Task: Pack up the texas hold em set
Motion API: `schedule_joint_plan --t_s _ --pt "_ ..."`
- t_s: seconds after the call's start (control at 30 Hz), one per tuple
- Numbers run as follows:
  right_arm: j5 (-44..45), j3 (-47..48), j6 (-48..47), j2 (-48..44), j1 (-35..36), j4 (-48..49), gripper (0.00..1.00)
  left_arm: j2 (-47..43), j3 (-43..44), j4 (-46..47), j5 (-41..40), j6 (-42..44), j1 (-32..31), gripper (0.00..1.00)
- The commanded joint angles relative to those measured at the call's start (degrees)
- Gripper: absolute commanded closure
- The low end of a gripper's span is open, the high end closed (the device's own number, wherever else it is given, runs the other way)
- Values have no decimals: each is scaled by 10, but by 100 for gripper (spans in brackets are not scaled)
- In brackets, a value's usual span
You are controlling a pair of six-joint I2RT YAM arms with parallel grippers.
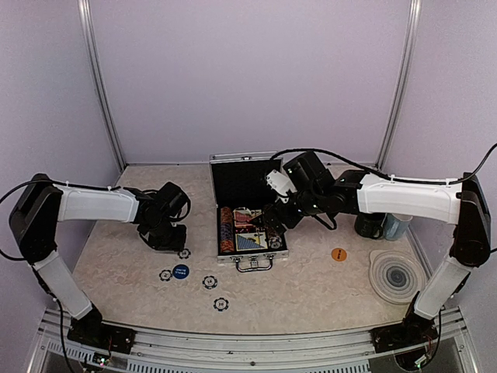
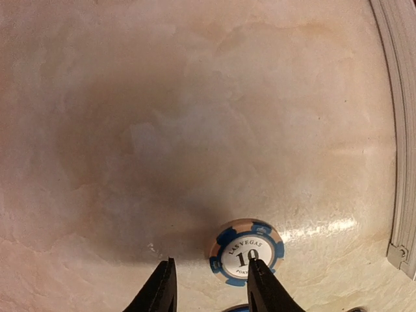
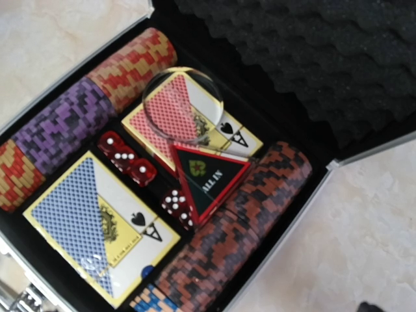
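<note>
Marbled tabletop (image 1: 311,295): your left gripper (image 2: 211,276) hovers, jaws parted, beside blue-edged chip (image 2: 244,250), likely lined up for pickup; right gripper (image 1: 270,220) over open case (image 1: 237,183), jaw state unclear.

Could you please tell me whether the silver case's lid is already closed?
No: the case is open, its foam-lined lid tilted back and the blue card deck and red dice exposed.

Poker set tally: one open case (image 1: 237,183), four chips (image 1: 210,282) loose.
Inside: one red deck (image 3: 229,133), one blue deck (image 3: 71,214), five red dice (image 3: 123,158), one black triangle (image 3: 208,182), one clear disc (image 3: 182,97). On the table (image 1: 311,291): one blue button (image 1: 180,271), one orange button (image 1: 338,254), two mugs (image 1: 370,225), one coaster (image 1: 397,276).
</note>
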Motion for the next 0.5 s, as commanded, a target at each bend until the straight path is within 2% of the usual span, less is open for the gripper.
schedule_joint_plan --t_s 0.0,0.17,0.33,0.47 --pt "-5 0 5 -9 0 3 1 35 -13 25 40 8 -7 64" --pt "-5 -3 7 -11 0 4 1 59 -8 25 44 5 -33 69" --pt "-8 -13 10 -19 0 12 1 70 -14 31 45 -3 -64 79" --pt "-10 -24 12 -22 1 14 1 81 -14 42 60 -13 -98 81"
